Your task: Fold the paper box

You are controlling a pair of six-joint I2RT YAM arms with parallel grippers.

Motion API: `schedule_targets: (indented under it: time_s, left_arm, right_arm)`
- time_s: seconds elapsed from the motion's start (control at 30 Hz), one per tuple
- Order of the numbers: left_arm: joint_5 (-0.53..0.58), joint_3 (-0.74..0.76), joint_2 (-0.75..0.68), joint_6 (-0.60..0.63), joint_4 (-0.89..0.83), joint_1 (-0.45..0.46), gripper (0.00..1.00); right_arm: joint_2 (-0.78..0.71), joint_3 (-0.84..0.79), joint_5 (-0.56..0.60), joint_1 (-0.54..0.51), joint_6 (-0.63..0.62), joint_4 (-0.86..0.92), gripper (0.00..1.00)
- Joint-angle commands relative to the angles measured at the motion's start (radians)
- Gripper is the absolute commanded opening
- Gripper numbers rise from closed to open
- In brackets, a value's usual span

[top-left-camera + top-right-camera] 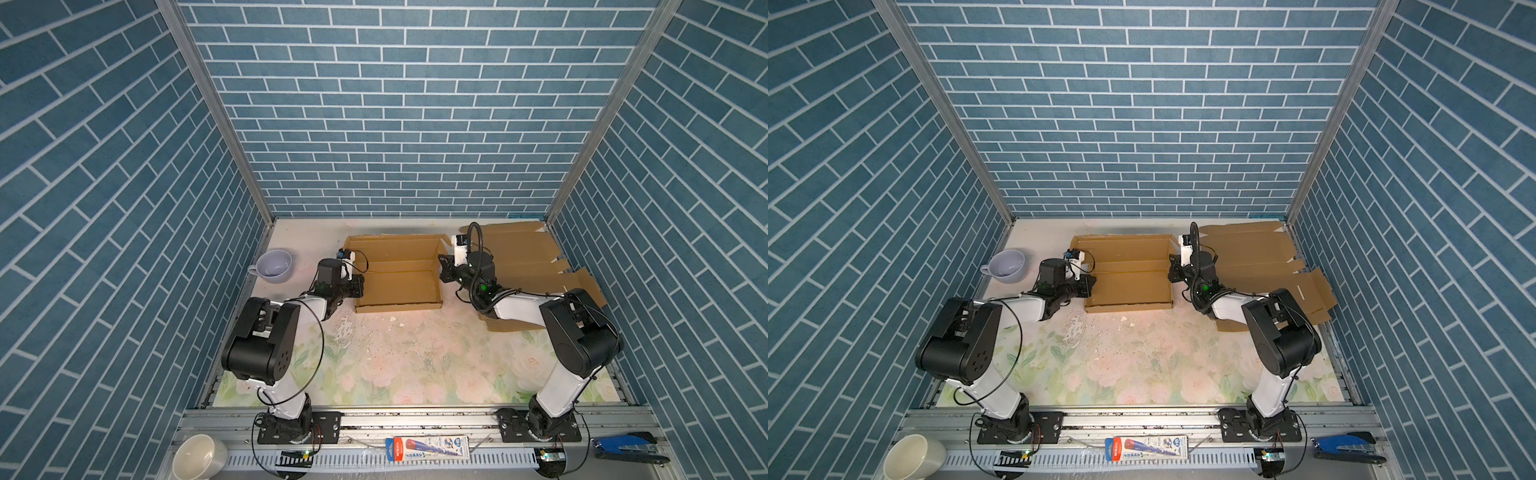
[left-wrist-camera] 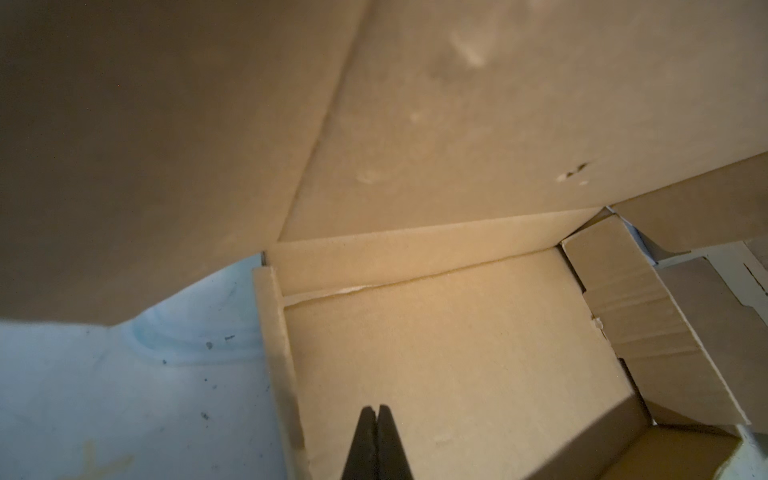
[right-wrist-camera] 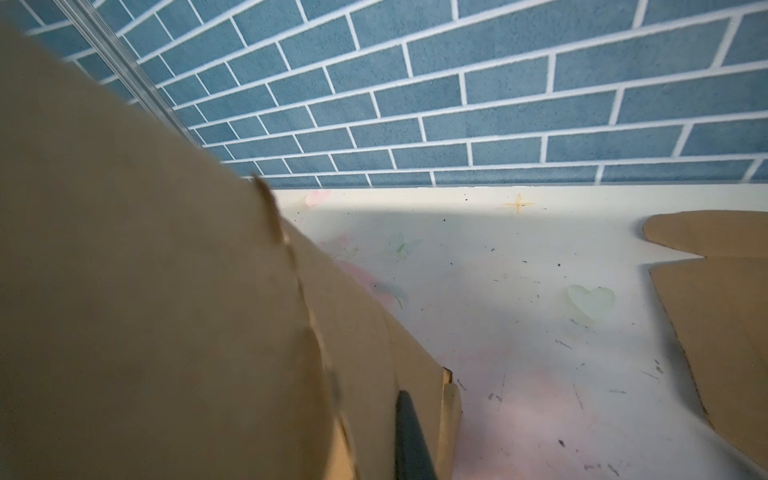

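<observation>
Scuffed floral worktop (image 1: 415,365) fills the lower centre, enclosed by blue brick-pattern walls (image 1: 395,104); paper box (image 1: 399,286) mid-frame. Bottom-edge packet (image 1: 428,448) lettering unreadable. Left pincer (image 2: 376,411) clenched, empty; right pincer (image 1: 444,266) clenched.

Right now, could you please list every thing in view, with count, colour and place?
paper box: 1, brown, back middle of table, partly folded
flat cardboard sheet: 1, brown, back right of table
cup: 1, lilac, left edge of table
mug: 1, white, front left, off the table
package: 1, blue, red and white, front middle, off the table
stapler: 1, blue and black, front right
table: 1, pale floral, centre
walls: 3, blue brick pattern, around table
left hand: 1, black, shut, at box's left wall
right hand: 1, black, shut, at box's right wall
</observation>
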State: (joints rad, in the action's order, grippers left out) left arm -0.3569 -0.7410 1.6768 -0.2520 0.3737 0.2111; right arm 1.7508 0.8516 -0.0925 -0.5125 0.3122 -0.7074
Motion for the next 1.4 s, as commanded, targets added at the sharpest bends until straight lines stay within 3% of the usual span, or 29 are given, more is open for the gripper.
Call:
schedule_targets:
  time_s: [0.0, 0.37, 0.67, 0.83, 1.13, 1.23, 1.37]
  left_arm:
    - [0.004, -0.058, -0.079, 0.047, -0.139, 0.001, 0.07]
    - [-0.070, -0.086, -0.237, 0.118, -0.304, -0.087, 0.42]
    - [-0.128, -0.159, -0.173, 0.164, -0.225, -0.133, 0.55]
    - [-0.220, -0.216, -0.099, 0.135, -0.149, -0.224, 0.59]
    - [-0.383, -0.365, 0.049, 0.215, -0.099, -0.252, 0.62]
    - [-0.420, -0.421, 0.103, 0.211, -0.102, -0.260, 0.58]
    - [-0.465, -0.455, 0.151, 0.185, -0.104, -0.259, 0.46]
  right_arm:
    - [-0.018, 0.047, 0.053, -0.001, -0.108, 0.112, 0.00]
    - [-0.022, 0.114, -0.017, 0.026, -0.242, 0.210, 0.00]
    - [-0.010, 0.124, -0.027, 0.028, -0.239, 0.203, 0.00]
    - [-0.010, 0.135, -0.050, 0.035, -0.241, 0.216, 0.00]
    - [0.001, 0.171, -0.117, 0.057, -0.255, 0.258, 0.00]
    - [0.007, 0.189, -0.134, 0.062, -0.262, 0.278, 0.00]
    - [0.016, 0.205, -0.138, 0.062, -0.266, 0.285, 0.00]
